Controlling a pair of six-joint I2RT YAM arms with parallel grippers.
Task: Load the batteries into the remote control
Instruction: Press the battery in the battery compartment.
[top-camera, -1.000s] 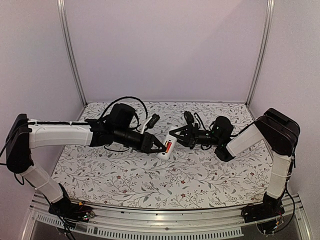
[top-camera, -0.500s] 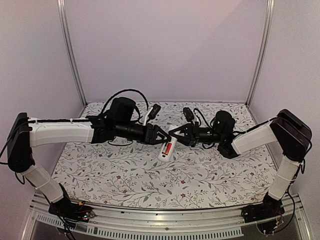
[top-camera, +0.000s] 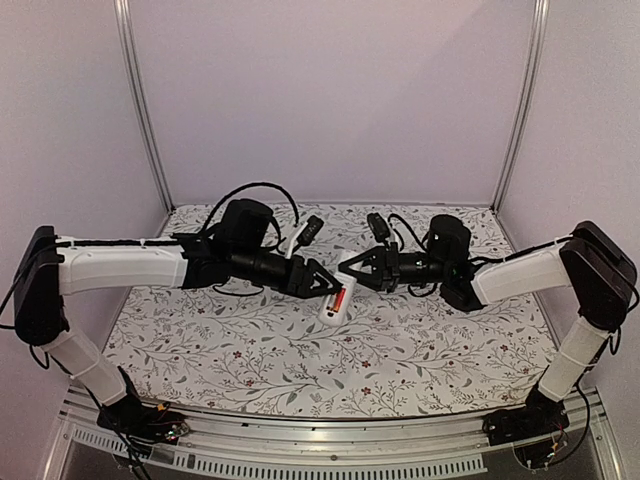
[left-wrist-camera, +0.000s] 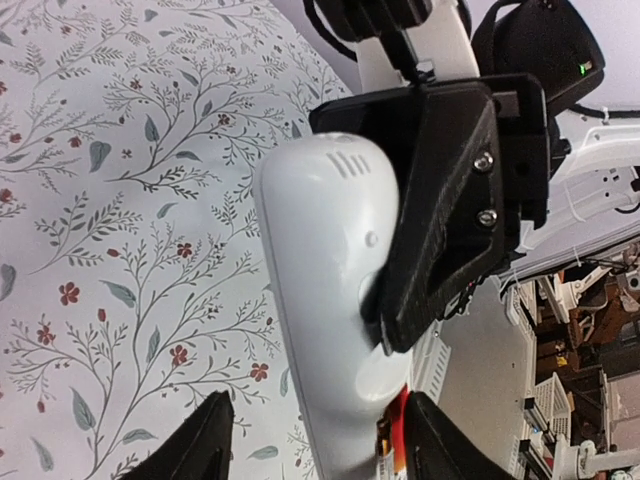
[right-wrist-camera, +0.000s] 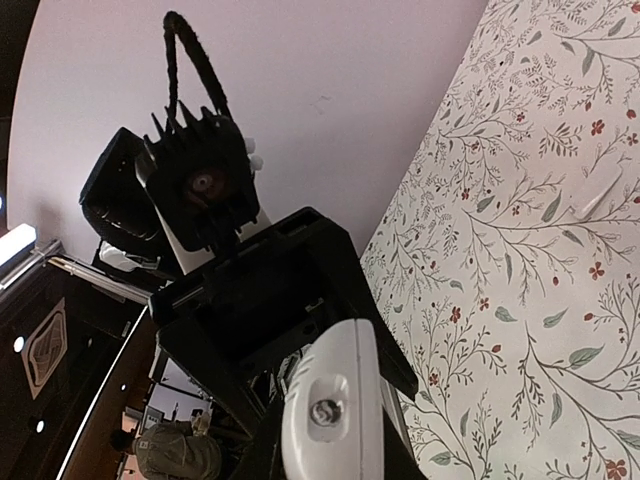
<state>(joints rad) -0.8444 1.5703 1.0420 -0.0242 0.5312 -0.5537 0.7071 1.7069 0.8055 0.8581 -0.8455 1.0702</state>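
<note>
While my right hand (top-camera: 352, 270) is closed on the remote control (top-camera: 338, 300), pinching it at its upper end, the slim white bar hangs clear above the flowered surface (top-camera: 250, 350). Its long axis is tilted. Seen from above, the gripped end points up and away toward the far wall and a little to my right. The free end slopes down toward me and a little to my left. The face turned up to the overhead camera carries a red battery (top-camera: 339, 297), lying lengthwise along the remote's axis about midway down the bar.

My left hand (top-camera: 322, 284) sits just to the left of the remote, level with its lower half. This hand is open, its fingers spread in a V toward the bar, and it grips nothing.

From my left wrist camera the remote runs nearly top to bottom of the picture, with its rounded, ribbed end uppermost. My right hand's black finger (left-wrist-camera: 450, 200) is pressed against the remote's right flank. My left fingertips (left-wrist-camera: 215, 440) stand one on each side of the remote's lower end. A strip of surface shows between the remote and the fingertip on its left. The red battery shows between the remote and the other fingertip.
</note>
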